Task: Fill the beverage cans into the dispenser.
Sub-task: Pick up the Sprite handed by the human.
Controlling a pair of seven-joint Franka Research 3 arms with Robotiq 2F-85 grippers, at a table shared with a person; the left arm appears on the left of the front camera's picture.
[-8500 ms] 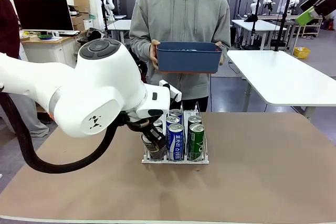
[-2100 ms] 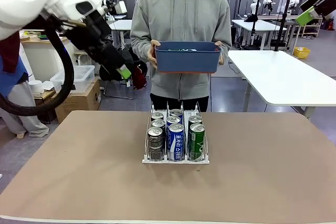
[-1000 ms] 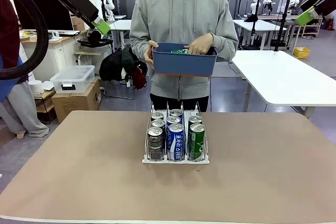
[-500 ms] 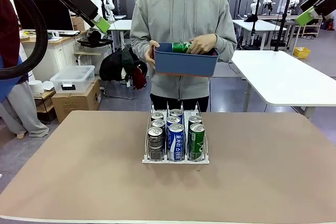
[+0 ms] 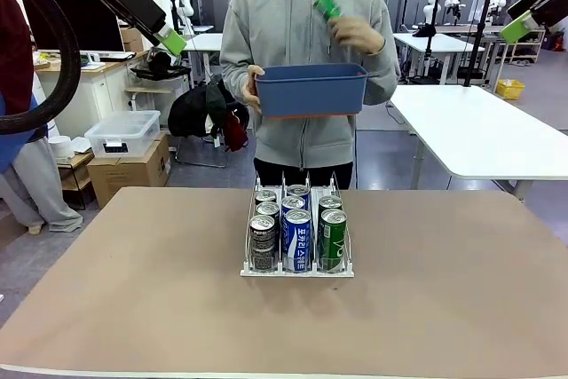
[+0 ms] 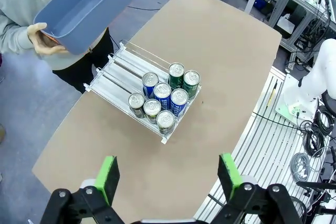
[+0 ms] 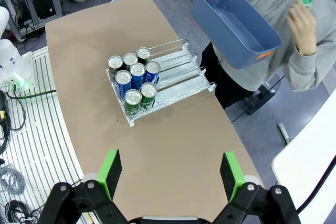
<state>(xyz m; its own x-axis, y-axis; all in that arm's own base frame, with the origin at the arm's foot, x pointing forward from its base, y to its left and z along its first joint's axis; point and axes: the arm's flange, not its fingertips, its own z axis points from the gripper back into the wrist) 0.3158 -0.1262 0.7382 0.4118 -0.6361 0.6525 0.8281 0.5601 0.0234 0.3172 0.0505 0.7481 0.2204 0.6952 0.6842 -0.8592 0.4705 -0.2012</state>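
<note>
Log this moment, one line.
left tool open | right tool open | person's hand holds green can clear of blue bin | dispenser partly filled

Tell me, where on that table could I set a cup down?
The table is bare on both sides of the dispenser and between it and the robot-side edge. Its robot-side end is packed with cans; the far lane ends are free.

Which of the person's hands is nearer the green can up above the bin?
Left. Their left hand holds the green can up at chest height; their right hand is lower, gripping the blue bin.
</note>
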